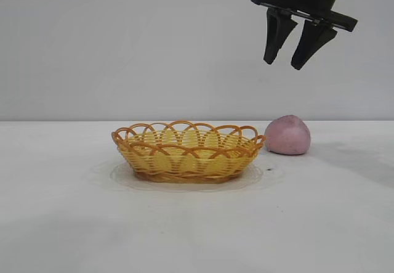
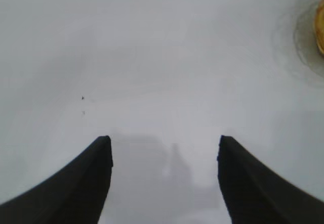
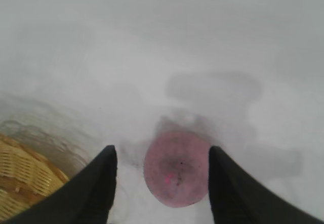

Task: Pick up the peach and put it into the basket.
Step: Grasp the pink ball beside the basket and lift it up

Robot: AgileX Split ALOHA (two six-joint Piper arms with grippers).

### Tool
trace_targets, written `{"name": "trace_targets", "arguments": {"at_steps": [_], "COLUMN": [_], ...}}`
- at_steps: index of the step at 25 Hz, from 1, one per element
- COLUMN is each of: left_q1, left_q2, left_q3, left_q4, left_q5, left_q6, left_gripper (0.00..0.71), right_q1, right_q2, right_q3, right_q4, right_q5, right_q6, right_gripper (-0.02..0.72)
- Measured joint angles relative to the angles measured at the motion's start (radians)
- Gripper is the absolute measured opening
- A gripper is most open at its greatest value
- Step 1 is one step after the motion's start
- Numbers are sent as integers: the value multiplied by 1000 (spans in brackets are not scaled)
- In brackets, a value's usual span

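The right claw hangs high over the white tabletop, its body cut off by the top edge of the exterior view so that only the black mounting bar and two tapered fingers show. Those fingers stand apart with nothing between them. Well below them, the dull pink, matte, rounded peach sits on the tabletop with its slightly pointed top up, just beside the right-hand end of the shallow oval wicker basket, yellow in the weave with an orange-brown looped rim. From this level view it is hard to say whether peach and rim touch; the basket's scalloped edge overlaps the fruit's lower left side. The basket's inside is hidden by its own near wall.

In the right wrist view the peach lies between the two dark fingertips, far beneath them, and a corner of the basket is cut off at the picture's edge.

The left claw does not appear in the exterior view. Its own camera shows its fingers apart over bare tabletop, with only a sliver of the basket at the picture's border.

Open tabletop lies in front of the basket and to either side, and clear air separates the right claw from the peach.
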Motion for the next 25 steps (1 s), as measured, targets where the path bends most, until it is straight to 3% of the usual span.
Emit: {"name": "trace_targets", "arguments": {"at_steps": [3,10,25], "left_q1": [0,-2,8], "left_q2": [-124,-300,-320], "left_q3": [5,20,20], "left_q4": [2,-66,-66], "left_q5": [80,80,78], "left_q6": [2,91,100], "left_gripper": [436,436,436], "right_q1": [0,0,0], "right_q2": [0,0,2], "right_q3": [0,0,0], "right_q4": [0,2,4], "right_q5": [4,12,42], "right_q6": [-2,-4,-4], "right_gripper": [391,391,391]}}
